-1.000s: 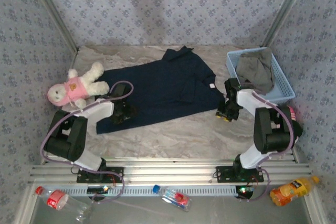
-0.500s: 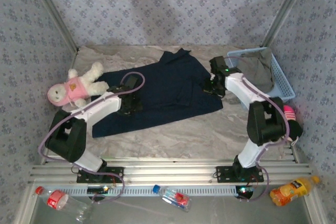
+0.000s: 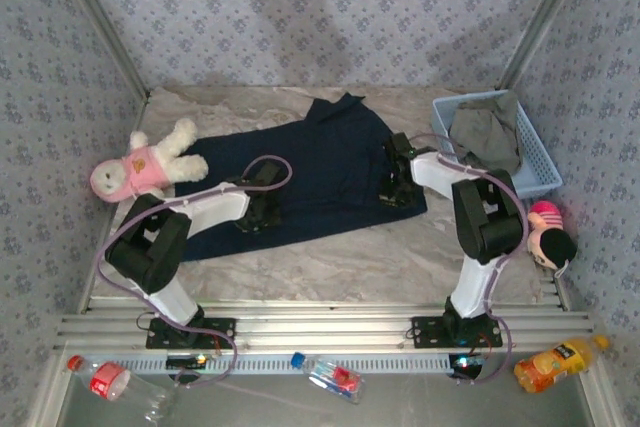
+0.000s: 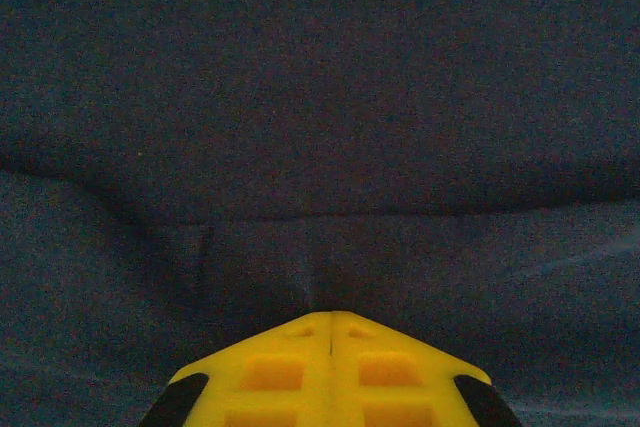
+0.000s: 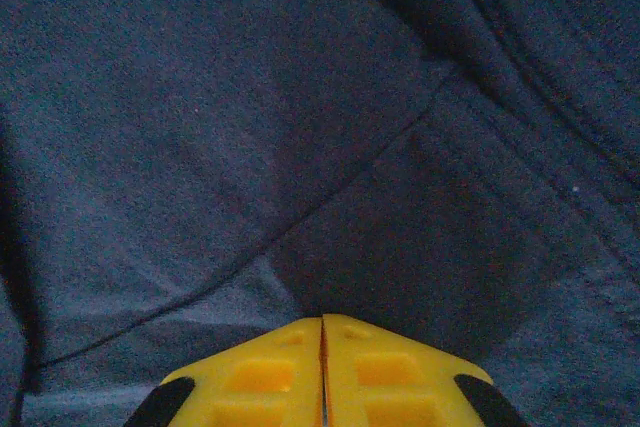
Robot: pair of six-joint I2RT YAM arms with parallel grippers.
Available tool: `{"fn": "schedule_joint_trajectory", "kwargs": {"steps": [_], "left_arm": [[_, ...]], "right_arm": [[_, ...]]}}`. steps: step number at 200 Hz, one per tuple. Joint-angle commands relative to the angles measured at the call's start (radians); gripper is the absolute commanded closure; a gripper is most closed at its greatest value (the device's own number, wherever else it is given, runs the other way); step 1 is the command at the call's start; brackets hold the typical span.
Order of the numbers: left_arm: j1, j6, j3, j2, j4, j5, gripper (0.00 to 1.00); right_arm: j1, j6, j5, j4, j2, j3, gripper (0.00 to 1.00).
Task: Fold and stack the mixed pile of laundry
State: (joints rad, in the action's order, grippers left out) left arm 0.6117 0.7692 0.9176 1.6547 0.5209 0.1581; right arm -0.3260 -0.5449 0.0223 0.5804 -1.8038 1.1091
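The large dark navy garment (image 3: 320, 162) lies spread across the middle of the table. My left gripper (image 3: 262, 213) rests on its lower left part. In the left wrist view its yellow jaws (image 4: 330, 313) are shut, with creases of navy cloth (image 4: 320, 97) running into the tip. My right gripper (image 3: 393, 188) sits on the garment's right side, slightly open (image 5: 322, 318), and a fold of navy cloth (image 5: 200, 127) meets its tip. The smaller olive-grey garment (image 3: 486, 133) lies crumpled in the basket.
The light blue mesh basket (image 3: 540, 183) stands at the back right. A pink-and-cream plush toy (image 3: 145, 167) lies left of the garment, and a pink doll (image 3: 550, 233) sits by the right arm. Bottles (image 3: 330, 375) and an orange juice bottle (image 3: 556, 361) lie below the rail.
Both grippers have moved inward over the navy garment: the right one from beyond its right corner to its right side, the left one rightward along the lower part.
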Motion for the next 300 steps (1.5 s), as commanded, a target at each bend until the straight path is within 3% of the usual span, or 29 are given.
{"fn": "schedule_joint_trajectory", "kwargs": {"steps": [1,48,83,102,127,169,201,261,278,300], "left_arm": [[0.046,0.03,-0.078,0.024,0.064,-0.035,1.0],[0.107,0.083,-0.108,-0.047,0.146,-0.04,0.98],[0.127,0.107,-0.038,-0.137,0.209,-0.02,0.85],[0.127,0.105,-0.014,-0.143,0.203,0.001,0.83],[0.125,0.09,0.021,-0.08,0.212,0.015,0.84],[0.126,0.08,0.048,0.02,0.193,0.004,0.84],[0.128,0.081,0.05,0.045,0.174,-0.018,0.85],[0.127,0.103,0.028,0.041,0.17,0.004,0.86],[0.128,0.113,0.013,0.03,0.169,0.008,0.87],[0.127,0.119,0.001,0.024,0.172,0.012,0.87]], "right_arm": [[0.007,-0.053,-0.047,0.11,0.077,-0.158,0.9],[0.006,-0.076,-0.066,0.169,0.353,-0.353,0.88],[-0.01,-0.057,0.0,0.163,0.479,-0.299,0.63],[-0.059,-0.075,0.076,0.117,0.481,-0.269,0.52],[-0.155,-0.133,0.141,0.046,0.437,-0.253,0.47],[-0.29,-0.162,0.093,0.025,0.343,-0.242,0.45],[-0.3,-0.151,0.069,0.025,0.303,-0.224,0.52],[-0.298,-0.124,0.114,-0.001,0.235,-0.156,0.93],[-0.298,-0.118,0.12,0.015,0.228,-0.113,1.0],[-0.298,-0.11,0.117,0.028,0.207,-0.04,1.0]]}}
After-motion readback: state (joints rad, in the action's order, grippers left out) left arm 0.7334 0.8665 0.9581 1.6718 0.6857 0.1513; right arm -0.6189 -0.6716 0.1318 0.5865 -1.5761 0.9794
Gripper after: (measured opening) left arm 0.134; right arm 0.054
